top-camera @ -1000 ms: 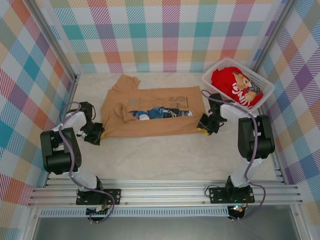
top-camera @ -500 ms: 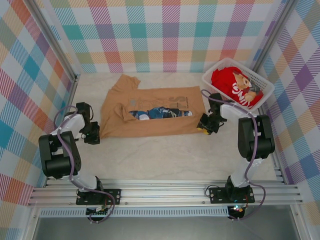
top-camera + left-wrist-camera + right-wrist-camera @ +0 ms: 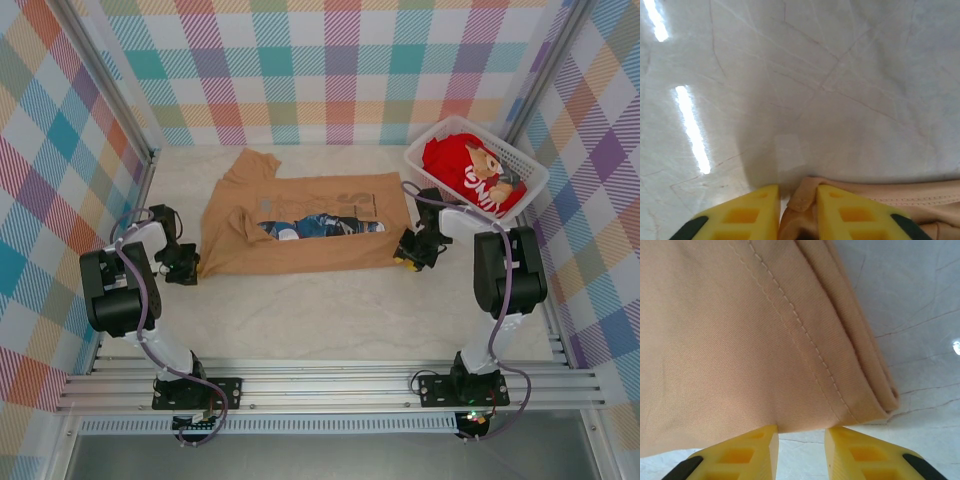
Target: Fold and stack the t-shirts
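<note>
Tan-orange cloth t-shirt [image 3: 300,225] spread mid-desk | near-left corner between left gripper's closing fingers for folding | right gripper [image 3: 801,434] held apart at near-right hem | red bear-print t-shirt [image 3: 465,168] kept in white plastic basket [image 3: 420,150], far-right corner

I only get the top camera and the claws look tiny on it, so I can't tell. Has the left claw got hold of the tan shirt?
Observer: Not yet. On the left wrist camera a corner of the tan shirt is bunched between the still-closing fingers of the left gripper.
Operator: And the right claw?
Observer: The right gripper is open. Only bare table shows between its fingers, and the shirt's edge lies just in front of them.
Operator: Is the shirt flat there?
Observer: Not quite. Up close, its side edge is doubled over in layers, with a stitched hem running along it.
</note>
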Controlling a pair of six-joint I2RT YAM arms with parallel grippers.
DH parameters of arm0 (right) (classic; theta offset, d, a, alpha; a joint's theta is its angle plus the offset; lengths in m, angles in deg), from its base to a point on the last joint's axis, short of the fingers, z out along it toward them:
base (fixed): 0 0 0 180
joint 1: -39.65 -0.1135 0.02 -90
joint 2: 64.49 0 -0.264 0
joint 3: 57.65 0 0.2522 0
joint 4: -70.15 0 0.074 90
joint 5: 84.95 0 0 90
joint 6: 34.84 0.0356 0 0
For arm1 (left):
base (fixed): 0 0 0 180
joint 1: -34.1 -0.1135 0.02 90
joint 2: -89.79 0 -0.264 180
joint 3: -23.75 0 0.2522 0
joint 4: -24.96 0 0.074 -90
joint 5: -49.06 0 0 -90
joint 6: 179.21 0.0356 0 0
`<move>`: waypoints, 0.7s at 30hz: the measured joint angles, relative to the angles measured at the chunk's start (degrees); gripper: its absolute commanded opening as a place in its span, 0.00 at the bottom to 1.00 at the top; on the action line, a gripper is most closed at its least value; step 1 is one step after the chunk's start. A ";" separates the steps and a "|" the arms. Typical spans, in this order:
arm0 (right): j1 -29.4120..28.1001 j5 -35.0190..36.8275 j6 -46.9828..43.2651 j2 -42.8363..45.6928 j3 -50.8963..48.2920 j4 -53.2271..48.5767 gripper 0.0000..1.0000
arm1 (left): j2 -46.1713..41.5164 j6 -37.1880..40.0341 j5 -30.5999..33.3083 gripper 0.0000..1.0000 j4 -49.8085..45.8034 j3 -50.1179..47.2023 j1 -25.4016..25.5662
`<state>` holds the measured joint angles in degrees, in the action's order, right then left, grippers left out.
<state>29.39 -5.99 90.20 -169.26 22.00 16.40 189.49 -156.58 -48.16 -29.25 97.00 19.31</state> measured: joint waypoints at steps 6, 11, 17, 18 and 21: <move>0.00 2.16 -1.11 -1.84 1.01 -1.62 0.15 | 0.94 5.60 1.16 0.03 -1.22 2.12 -0.24; 0.00 4.42 -2.36 -3.30 3.19 -4.28 0.06 | 1.01 11.43 2.80 0.02 -2.58 4.57 -1.25; -0.11 4.81 -2.97 -3.54 3.67 -4.92 0.04 | 2.16 16.74 4.46 0.05 -6.03 6.69 -2.51; -0.11 4.79 -2.95 -3.54 3.67 -4.92 0.04 | 2.29 17.20 4.66 0.08 -6.54 6.69 -2.51; -0.20 4.79 -2.95 -3.52 3.67 -4.92 0.07 | 2.60 18.01 5.01 0.23 -7.69 6.69 -2.54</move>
<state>29.19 -1.21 87.25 -172.78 25.67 11.49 192.09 -138.57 -43.16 -36.94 103.68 16.78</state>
